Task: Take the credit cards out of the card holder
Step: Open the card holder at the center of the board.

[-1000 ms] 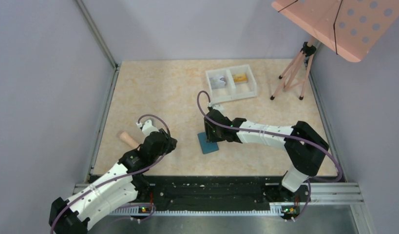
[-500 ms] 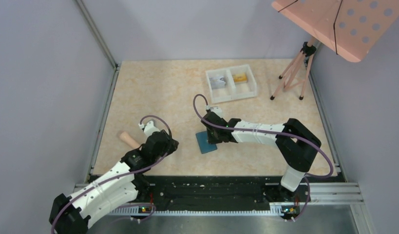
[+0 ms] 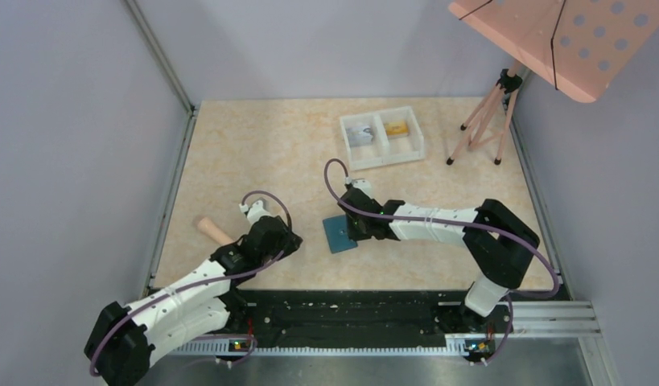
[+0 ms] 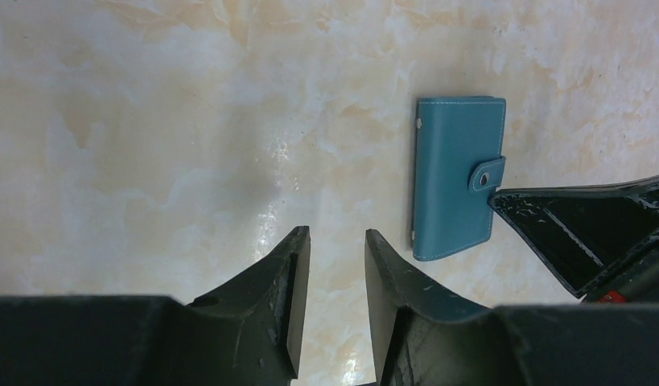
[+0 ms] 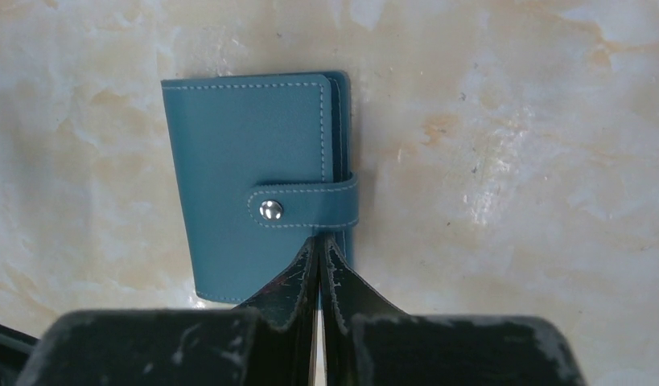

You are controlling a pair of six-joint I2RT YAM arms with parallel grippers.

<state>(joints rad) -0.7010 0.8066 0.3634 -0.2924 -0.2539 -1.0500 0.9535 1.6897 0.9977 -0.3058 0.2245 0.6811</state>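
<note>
The teal card holder (image 3: pixel 339 235) (image 4: pixel 456 177) (image 5: pixel 249 161) lies closed and flat on the table, its snap tab (image 5: pixel 306 205) fastened. My right gripper (image 3: pixel 352 228) (image 5: pixel 319 240) is shut, its tips pressed together against the holder's opening edge just below the tab. Nothing shows between the jaws. My left gripper (image 3: pixel 282 241) (image 4: pixel 335 233) hovers open and empty over bare table, left of the holder. An orange credit card (image 3: pixel 396 127) and a greyish one (image 3: pixel 360 134) lie in the white tray (image 3: pixel 384 156).
A wooden handle-like object (image 3: pixel 212 231) lies on the table by the left arm. A tripod (image 3: pixel 487 121) carrying a pink perforated board (image 3: pixel 555 36) stands at the back right. Walls close in the table on three sides.
The right gripper's jaws have closed at the holder's edge. The left arm has crept a little to the right, toward the holder. The holder stays in place.
</note>
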